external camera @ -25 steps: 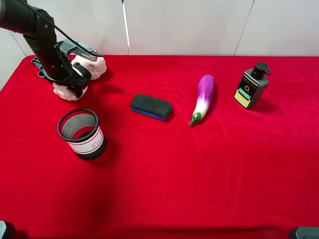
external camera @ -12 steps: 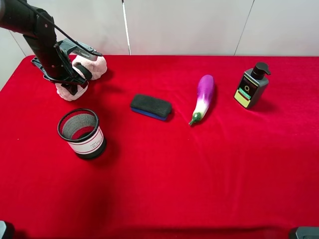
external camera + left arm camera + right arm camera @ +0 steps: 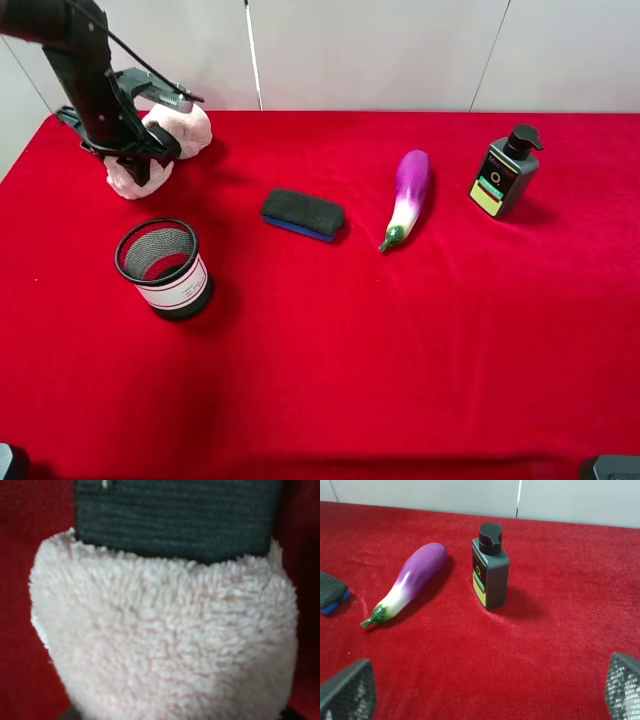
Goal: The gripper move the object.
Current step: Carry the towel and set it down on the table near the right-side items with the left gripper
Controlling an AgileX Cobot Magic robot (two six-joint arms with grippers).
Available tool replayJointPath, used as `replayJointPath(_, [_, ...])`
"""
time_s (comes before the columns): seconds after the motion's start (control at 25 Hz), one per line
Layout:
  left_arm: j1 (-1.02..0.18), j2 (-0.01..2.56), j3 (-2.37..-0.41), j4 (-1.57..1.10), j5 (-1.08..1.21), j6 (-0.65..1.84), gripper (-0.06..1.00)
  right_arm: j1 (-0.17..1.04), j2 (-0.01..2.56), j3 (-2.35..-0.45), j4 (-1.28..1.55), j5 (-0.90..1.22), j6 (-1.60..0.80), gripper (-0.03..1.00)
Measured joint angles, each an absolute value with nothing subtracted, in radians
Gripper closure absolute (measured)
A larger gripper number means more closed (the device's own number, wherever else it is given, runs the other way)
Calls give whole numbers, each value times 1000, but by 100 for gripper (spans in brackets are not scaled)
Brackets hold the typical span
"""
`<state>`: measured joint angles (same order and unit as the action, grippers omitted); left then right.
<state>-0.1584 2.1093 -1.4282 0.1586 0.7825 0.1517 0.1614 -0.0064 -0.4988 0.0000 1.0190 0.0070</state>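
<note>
The object, a pale pink-white rolled towel point(image 3: 190, 130) cinched by a black band point(image 3: 175, 515), is at the far left back of the red table. My left gripper point(image 3: 150, 150) is shut around the towel's near end and holds it just above the cloth. In the left wrist view one fluffy end of the towel point(image 3: 165, 640) fills the frame and hides the fingers. My right gripper point(image 3: 485, 690) is open and empty; its mesh-padded fingertips point(image 3: 345, 692) sit wide apart, well short of the bottle.
A black mesh cup point(image 3: 163, 265) stands in front of the towel. A dark sponge block point(image 3: 303, 214), a purple eggplant point(image 3: 407, 195) and a dark pump bottle point(image 3: 505, 172) lie across the middle and right. A white wall runs behind the table's back edge.
My left arm has risen and shifted slightly back and left with the towel in its grip. The towel has lifted a little off the cloth. Nothing else moved.
</note>
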Motion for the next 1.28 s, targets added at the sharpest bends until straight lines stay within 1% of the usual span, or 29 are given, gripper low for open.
replayJointPath(0.32, [-162, 2109, -1543, 154, 948, 152, 56, 161, -6, -499, 0, 1019, 7, 27])
replayJointPath(0.48, [-186, 2109, -1602, 154, 1021, 152, 56, 161, -6, -499, 0, 1019, 7, 27])
replayJointPath(0.76, [-268, 2109, -1700, 154, 1111, 152, 56, 161, -6, -499, 0, 1019, 7, 27])
replayJointPath(1.04, [-383, 2109, -1805, 145, 1157, 136, 56, 161, -6, -499, 0, 1019, 7, 27])
replayJointPath(1.28, [-477, 2109, -1851, 116, 1174, 106, 56, 161, -6, -499, 0, 1019, 7, 27])
